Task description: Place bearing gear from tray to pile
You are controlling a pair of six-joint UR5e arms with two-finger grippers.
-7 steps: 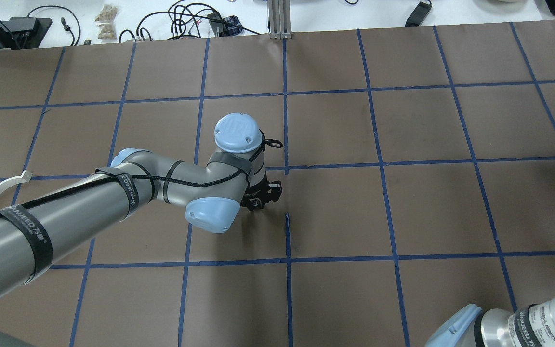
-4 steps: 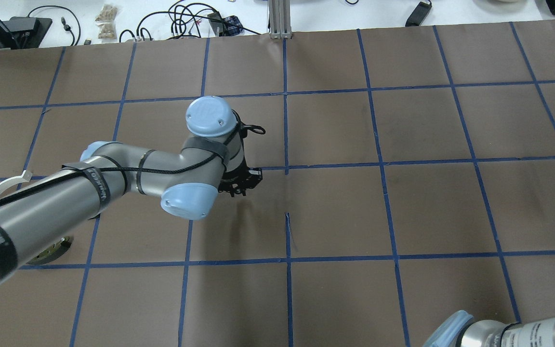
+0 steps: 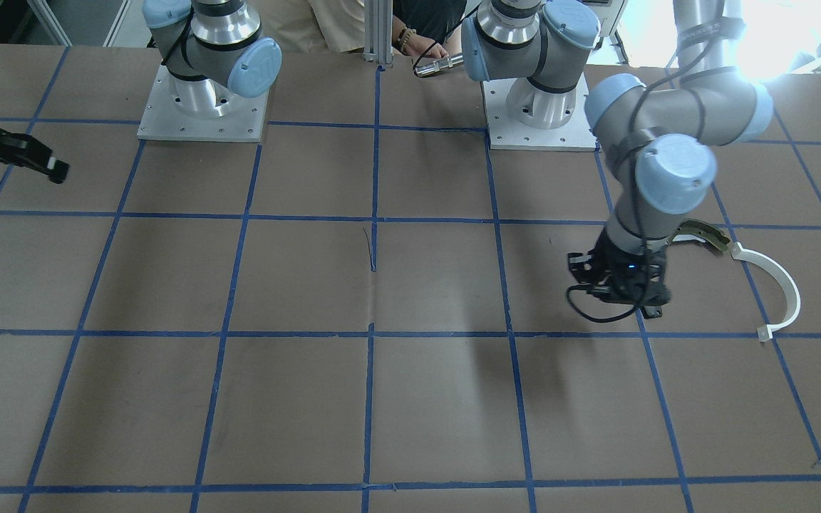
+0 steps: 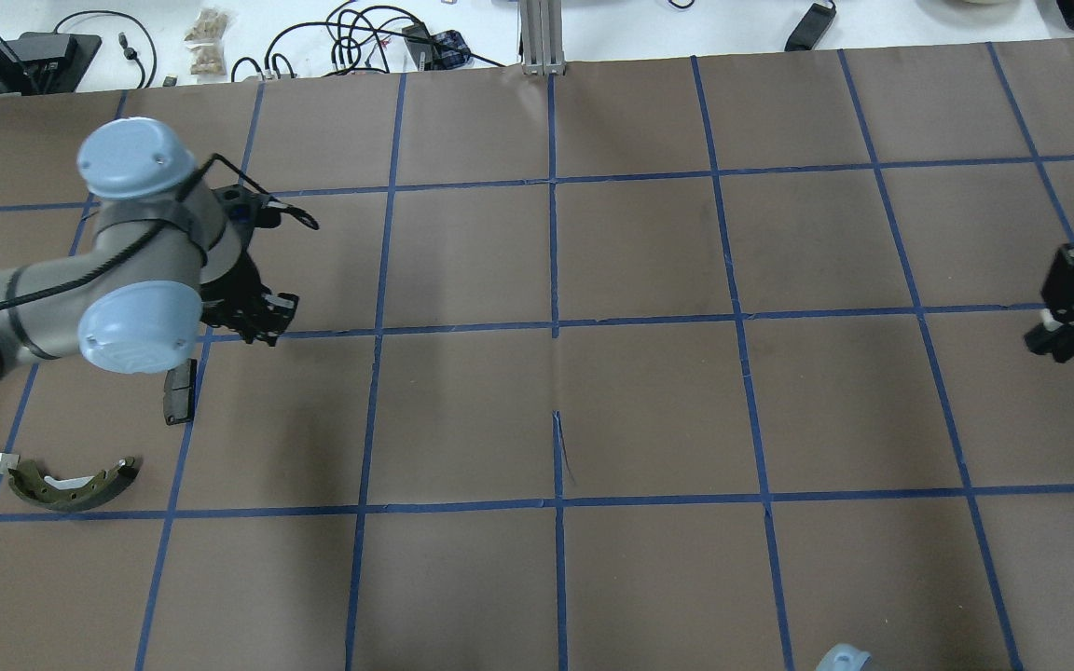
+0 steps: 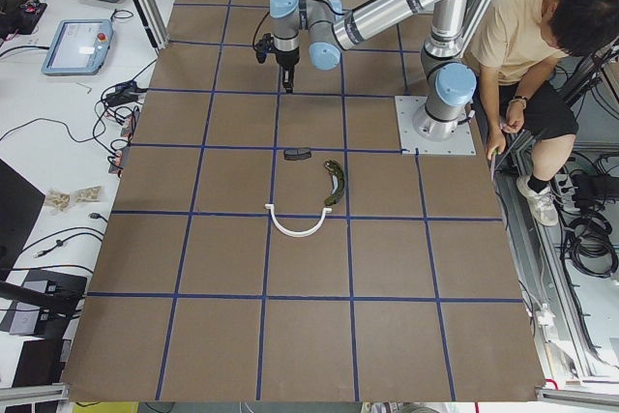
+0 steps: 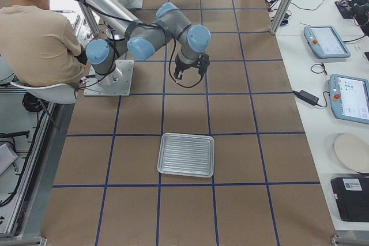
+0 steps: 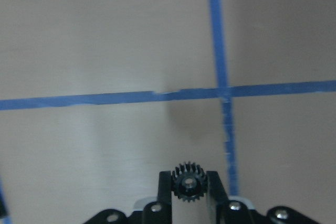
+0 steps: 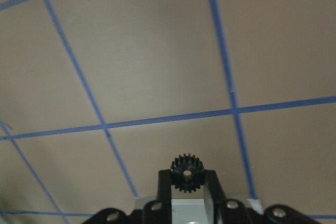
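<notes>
While hanging above the brown paper, grips a small black bearing gear (image 7: 187, 183) in the left gripper (image 4: 264, 319). Pinches it narrow between the two fingers (image 7: 165, 187), toothed rim standing proud of the tips in the left wrist view, bore facing the camera. Holds that claw at the pile's edge: just beside the black pad (image 4: 180, 391) in the overhead view, on the pad's far side from the robot's base and a little toward the table's middle. Leaves the brake shoe (image 4: 75, 480) and the white arc (image 3: 781, 292) farther off, toward the robot's left end of the table. Casts a shadow on the paper apart from the claw in the front-facing view, so off the surface, gear and all. Grips a second bearing gear (image 8: 185, 173) the same way in the right gripper (image 3: 54, 167), fingers closed in on its teeth, blue tape lines crossing below. Hangs that claw near the table's right end, apart from the tray (image 6: 185, 155) and not over it in the right side view.
</notes>
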